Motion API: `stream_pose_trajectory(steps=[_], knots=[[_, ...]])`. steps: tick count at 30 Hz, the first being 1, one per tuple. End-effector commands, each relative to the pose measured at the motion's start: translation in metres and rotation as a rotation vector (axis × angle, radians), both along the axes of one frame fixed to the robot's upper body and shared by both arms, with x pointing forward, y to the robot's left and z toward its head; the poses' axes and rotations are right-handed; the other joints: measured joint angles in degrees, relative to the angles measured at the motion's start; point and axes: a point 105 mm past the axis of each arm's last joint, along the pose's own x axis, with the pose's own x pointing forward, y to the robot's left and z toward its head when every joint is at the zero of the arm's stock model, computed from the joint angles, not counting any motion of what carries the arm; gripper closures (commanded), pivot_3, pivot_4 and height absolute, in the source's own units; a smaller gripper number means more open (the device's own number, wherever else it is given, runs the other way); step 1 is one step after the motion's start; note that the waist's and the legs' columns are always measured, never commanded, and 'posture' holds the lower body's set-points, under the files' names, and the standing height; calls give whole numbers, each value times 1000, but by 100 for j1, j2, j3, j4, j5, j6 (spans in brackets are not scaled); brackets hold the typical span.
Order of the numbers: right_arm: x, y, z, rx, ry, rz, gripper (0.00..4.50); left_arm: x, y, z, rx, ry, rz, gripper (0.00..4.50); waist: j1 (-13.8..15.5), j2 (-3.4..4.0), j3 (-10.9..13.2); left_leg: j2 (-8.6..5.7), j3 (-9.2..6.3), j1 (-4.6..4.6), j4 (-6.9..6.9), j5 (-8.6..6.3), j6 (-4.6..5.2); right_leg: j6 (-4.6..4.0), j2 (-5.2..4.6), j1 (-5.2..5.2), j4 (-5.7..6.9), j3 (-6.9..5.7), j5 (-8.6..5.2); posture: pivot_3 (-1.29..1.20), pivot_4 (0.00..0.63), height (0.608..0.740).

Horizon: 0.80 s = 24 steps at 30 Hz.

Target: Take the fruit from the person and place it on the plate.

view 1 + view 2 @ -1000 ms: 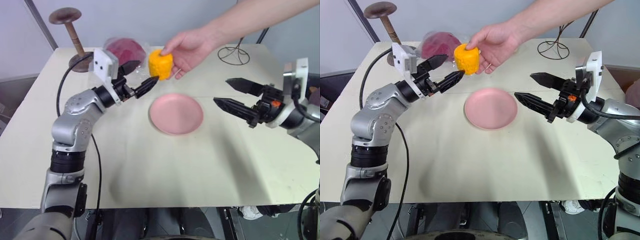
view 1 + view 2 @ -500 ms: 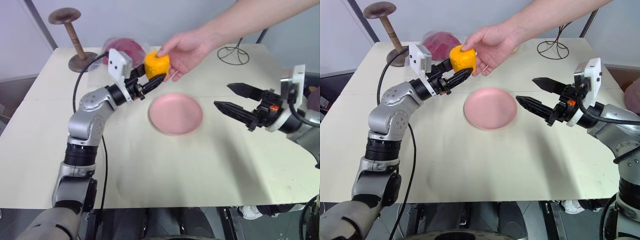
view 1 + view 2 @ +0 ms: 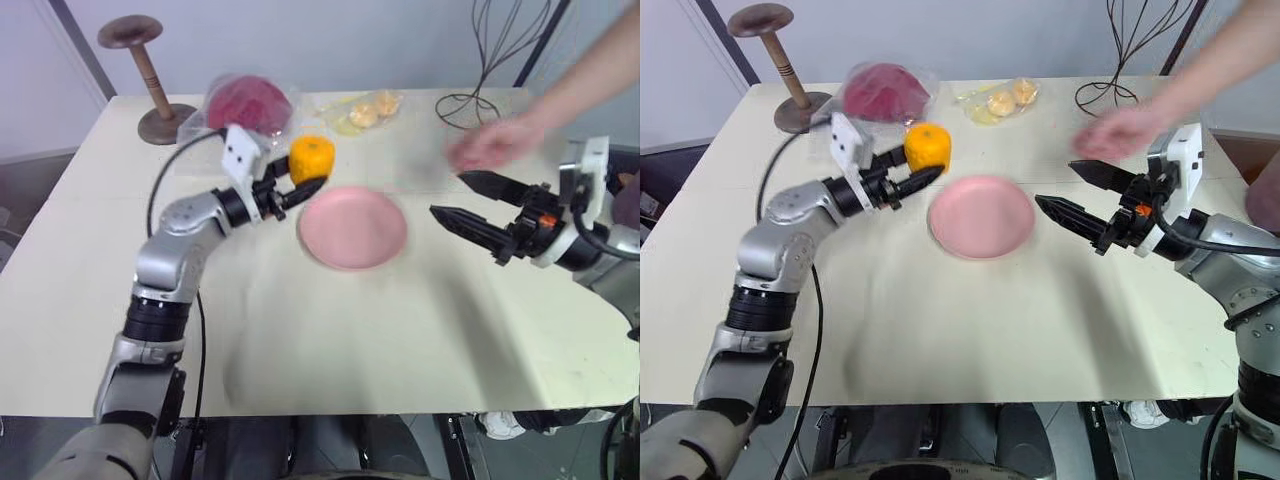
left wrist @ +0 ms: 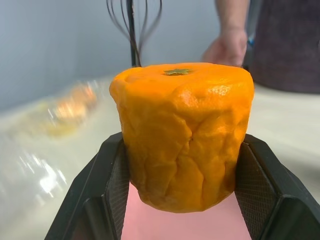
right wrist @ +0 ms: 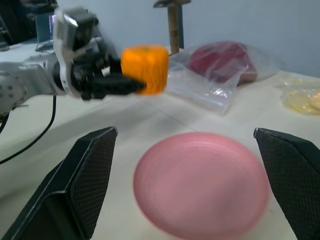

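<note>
fruit (image 4: 185, 135): matt, wrinkled skin | plate (image 3: 353, 228): smooth, matt pink | stand (image 3: 152, 70): wood

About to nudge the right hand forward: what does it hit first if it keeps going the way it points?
Probably the plate, lying low straight ahead of the open right hand. If it passes over the rim, next comes the fruit in the left hand. Height is hard to judge.

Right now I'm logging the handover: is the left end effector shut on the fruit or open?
Shut on the fruit: the left end effector presses a finger against each side, and the person's hand is away from it.
</note>
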Motion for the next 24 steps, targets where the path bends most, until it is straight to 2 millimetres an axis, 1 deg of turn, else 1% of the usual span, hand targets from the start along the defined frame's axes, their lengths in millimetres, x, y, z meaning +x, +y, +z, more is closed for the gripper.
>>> stream_pose_trajectory(steps=[1, 6, 9, 13, 15, 16, 17, 18, 23, 24], knots=[[-5, 3, 10, -7, -63, -1, 0, 9, -14, 0, 34, -51, 11, 2188, 41, -1, 0, -1, 0, 0, 1, 0, 1, 0, 0, 0, 0, 0, 0, 0, 150, 740], [-5, 0, 3, -11, -49, -29, 0, 28, -41, -29, 115, -29, 17, 2188, 92, -5, 2, -3, 0, -1, 1, 0, 0, 0, -1, 1, -1, -1, 0, 0, 150, 740], [-6, -1, 2, -11, -48, -35, 0, 34, -51, -35, 104, -14, 6, 2188, 73, -7, 4, -7, 2, -4, 2, -1, 2, 1, -4, -1, -2, -1, 0, 0, 150, 740], [-7, -2, 1, -8, -46, -42, 0, 41, -57, -37, 89, -14, 11, 2188, 56, -8, 5, -4, 2, -5, 0, -2, 3, 1, -1, -8, 0, -1, 0, 0, 150, 740], [-7, -3, 0, -6, -45, -47, 0, 40, -60, -34, 67, -9, -5, 1157, 60, -8, 5, -4, 2, -5, 0, -2, 3, 1, -1, -8, 0, 0, 0, 0, 150, 740], [-7, -4, 0, -7, -44, -49, 0, 40, -61, -33, 59, -9, -10, 777, 65, -8, 5, -4, 2, -5, 0, -2, 4, 1, -1, -8, 0, 0, 0, 0, 150, 740], [-7, -4, -1, -8, -44, -50, 0, 40, -61, -33, 54, -10, -14, 283, 68, -8, 5, -4, 1, -5, 0, -2, 4, 2, -1, -8, 0, -1, 0, 0, 150, 740], [-7, -4, -1, -8, -43, -51, 0, 41, -60, -32, 56, -16, -5, 53, 69, -8, 5, -5, 2, -5, 0, -2, 4, 2, -2, -7, 0, -1, 0, 0, 150, 740], [-6, -6, -2, -6, -42, -53, 0, 44, -55, -30, 74, -43, 26, 53, 70, -8, 5, -5, 1, -5, 1, -2, 4, 2, -2, -7, 1, -1, 0, 0, 150, 740], [-5, -6, -2, -5, -42, -53, 0, 45, -51, -23, 56, -55, 38, 53, 70, -8, 5, -5, 1, -5, 1, -2, 4, 2, -2, -7, 1, -1, 0, 0, 150, 740]])
